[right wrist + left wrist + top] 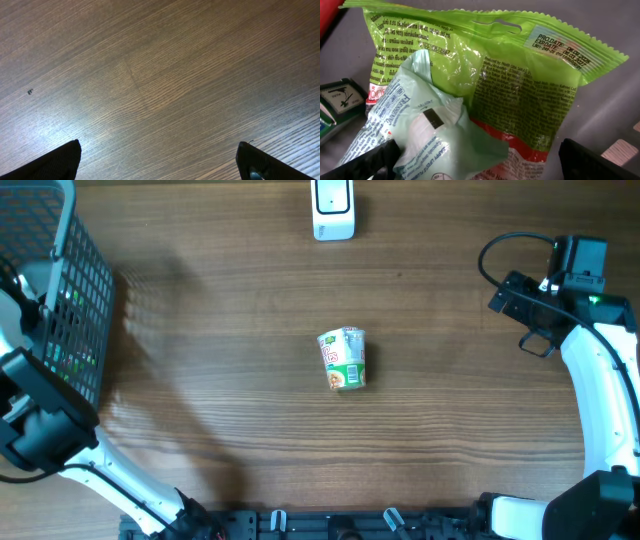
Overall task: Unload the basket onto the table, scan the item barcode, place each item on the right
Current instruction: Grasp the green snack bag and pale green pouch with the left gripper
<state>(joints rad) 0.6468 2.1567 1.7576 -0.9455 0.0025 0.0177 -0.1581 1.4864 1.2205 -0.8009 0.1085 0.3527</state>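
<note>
Now both of my grippers are released, and neither one holds anything. My left gripper (480,167) has its two dark fingers spread wide at the lower corners of its wrist view. It hangs inside the wire basket (60,290) at the left side of the table (220,330). Below it lies a bright green packet (530,85) with small printed text and a date label near its top edge. A pale green packet (435,135) lies partly on top of it, at the lower left. I cannot tell if my fingers touch these packets.

My right gripper (160,165) is also wide apart, with only bare wood under it, at the right side of the table.

The cup (343,359), white and green with a printed picture, lies on its side near the middle of the table, well apart from both grippers. The white scanner (333,208) stands at the far edge, in line with the cup.
</note>
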